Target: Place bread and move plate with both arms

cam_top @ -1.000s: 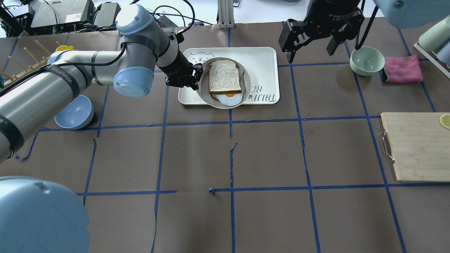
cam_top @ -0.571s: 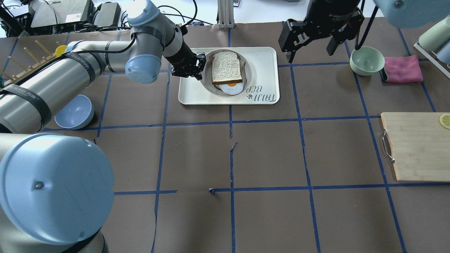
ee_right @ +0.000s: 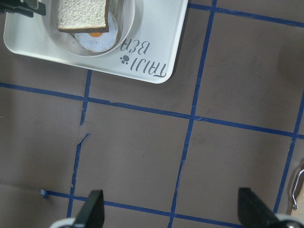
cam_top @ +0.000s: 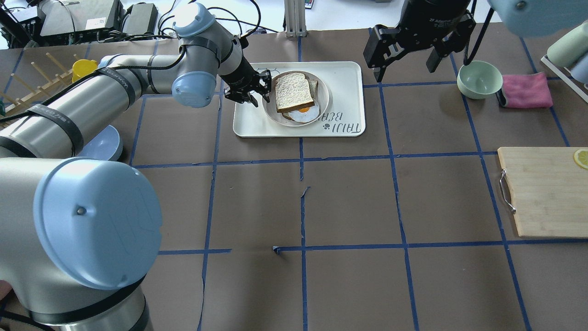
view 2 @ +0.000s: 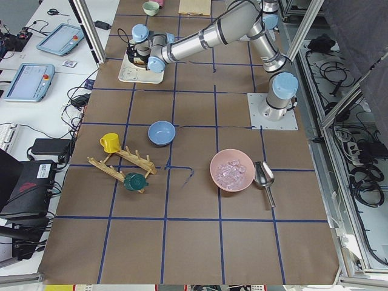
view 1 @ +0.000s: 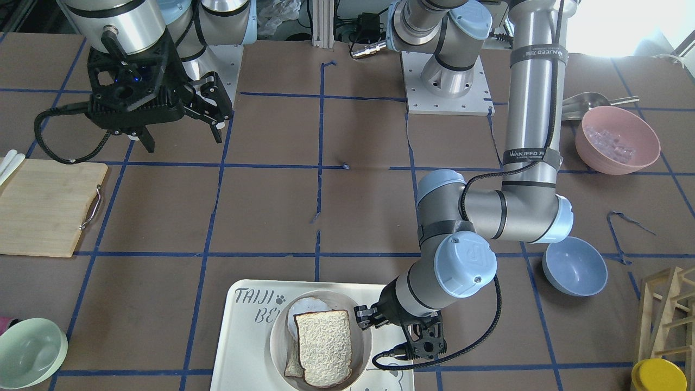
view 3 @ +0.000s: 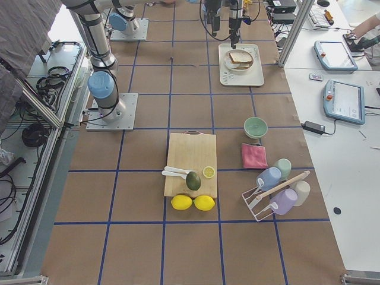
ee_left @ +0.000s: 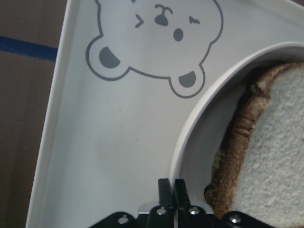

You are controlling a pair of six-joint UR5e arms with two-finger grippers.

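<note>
The bread (cam_top: 295, 91) lies on the egg slice (cam_top: 302, 116) on the plate (cam_top: 324, 94) in the bear tray (cam_top: 342, 73), my left tool (ee_left: 171, 188) is opening at the plate's rim, my right tool (cam_top: 405, 71) hangs spread wide well apart, so I think moving the plate is left.

Brown paper gridded with blue tape covers the desk (cam_top: 349, 202), which carries a white bear-printed tray (cam_top: 344, 82) on the side far from the robot, a green bowl (cam_top: 479, 79) beside a pink cloth (cam_top: 526, 90), a wooden cutting board (cam_top: 542, 193) and a blue bowl (view 1: 574, 266).
</note>
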